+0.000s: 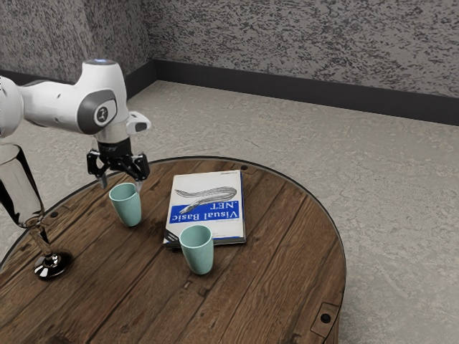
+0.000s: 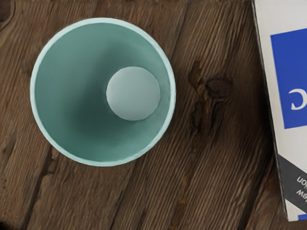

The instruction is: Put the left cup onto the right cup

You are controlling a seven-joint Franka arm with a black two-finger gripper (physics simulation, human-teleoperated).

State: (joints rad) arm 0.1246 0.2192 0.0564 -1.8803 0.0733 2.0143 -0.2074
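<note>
**A:** How far along is it?

**B:** I'd say barely begun. The black two-finger gripper hangs with its fingers spread just above the pale teal tapered cup, left of centre in the exterior view, gripping nothing.

**A:** And the target?

**B:** The second teal cup stands upright at lower centre on the round dark wooden table, just in front of the blue-and-white paperback book. Grasping, lifting, carrying and stacking are all left to do.

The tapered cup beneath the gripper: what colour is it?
The tapered cup is pale teal; clearest in the wrist view.
</note>
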